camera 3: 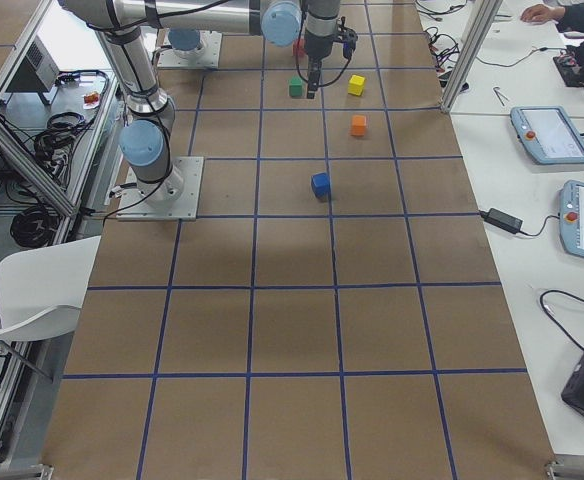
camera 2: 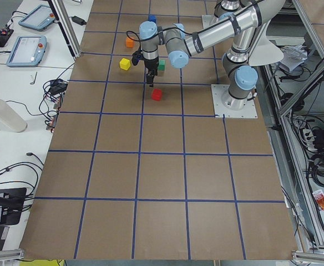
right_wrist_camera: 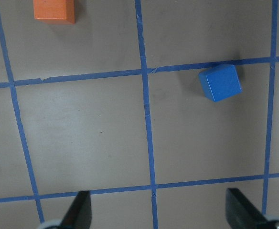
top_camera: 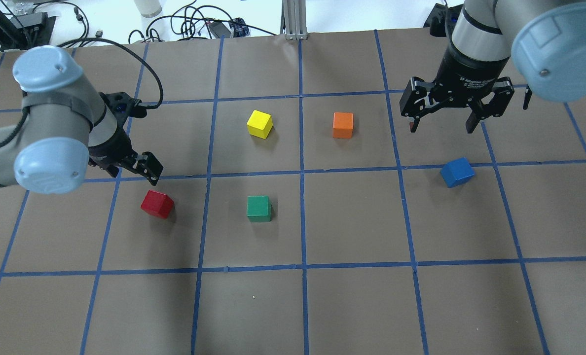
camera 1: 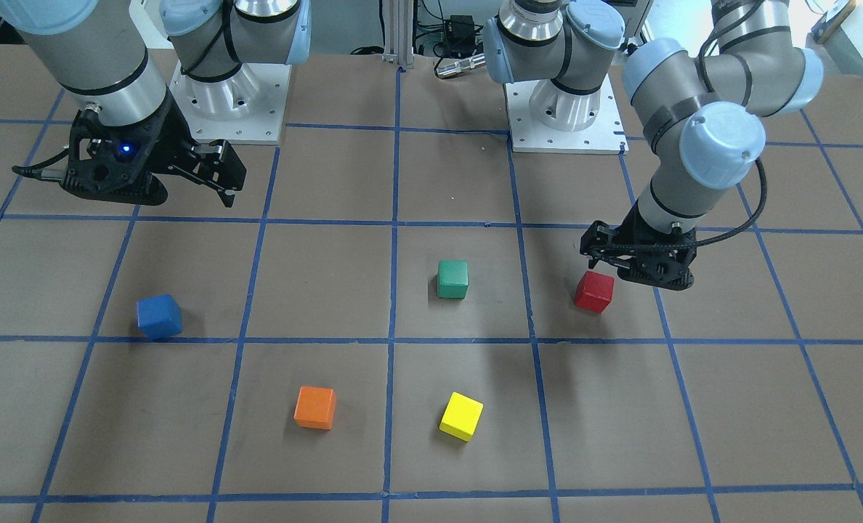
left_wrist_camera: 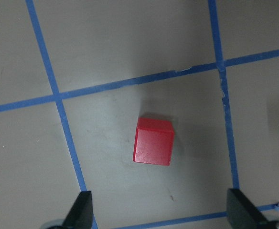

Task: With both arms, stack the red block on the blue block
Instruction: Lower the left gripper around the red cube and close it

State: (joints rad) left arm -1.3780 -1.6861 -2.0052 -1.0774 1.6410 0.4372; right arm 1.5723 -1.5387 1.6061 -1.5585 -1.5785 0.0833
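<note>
The red block (camera 1: 594, 291) sits on the brown table in front of my left arm; it also shows in the overhead view (top_camera: 157, 204) and the left wrist view (left_wrist_camera: 153, 141). My left gripper (top_camera: 132, 173) is open and empty, well above the table just beyond the red block, not touching it. Both of its fingertips (left_wrist_camera: 82, 210) show at the bottom of the wrist view. The blue block (top_camera: 457, 172) lies on a tape line on the right side, also in the right wrist view (right_wrist_camera: 219, 82). My right gripper (top_camera: 441, 125) is open and empty, raised above the table beyond the blue block.
A green block (top_camera: 259, 208) sits mid-table between the two. A yellow block (top_camera: 259, 123) and an orange block (top_camera: 343, 124) lie farther out. Blue tape lines (top_camera: 301, 172) grid the table. Both arm bases (camera 1: 232, 102) stand at the robot's side.
</note>
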